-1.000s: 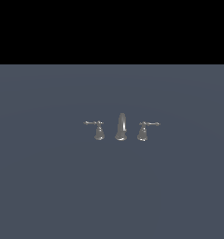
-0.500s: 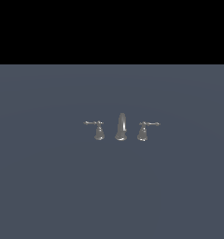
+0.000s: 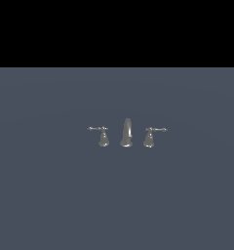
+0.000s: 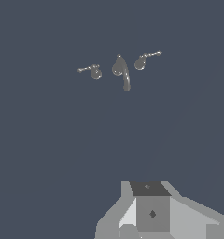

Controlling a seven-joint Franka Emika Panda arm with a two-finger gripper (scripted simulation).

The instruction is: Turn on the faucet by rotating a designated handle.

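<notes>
The faucet (image 3: 126,133) is a tiny shiny grey set on the flat grey surface: a tapered spout with a lever handle on each side. The handle (image 3: 102,135) stands at the exterior view's left, its thin lever pointing left. Its twin (image 3: 149,136) points right. The wrist view shows the faucet (image 4: 120,70) from above and far off, with the handle (image 4: 93,71) beside the spout. Only a grey blocky part of my gripper (image 4: 149,207) shows at that picture's edge, well away from the faucet, and its fingers cannot be made out. The arm is absent from the exterior view.
A plain dark grey floor (image 3: 50,195) spreads around the faucet, with a black band (image 3: 117,29) behind it. No other object is in view.
</notes>
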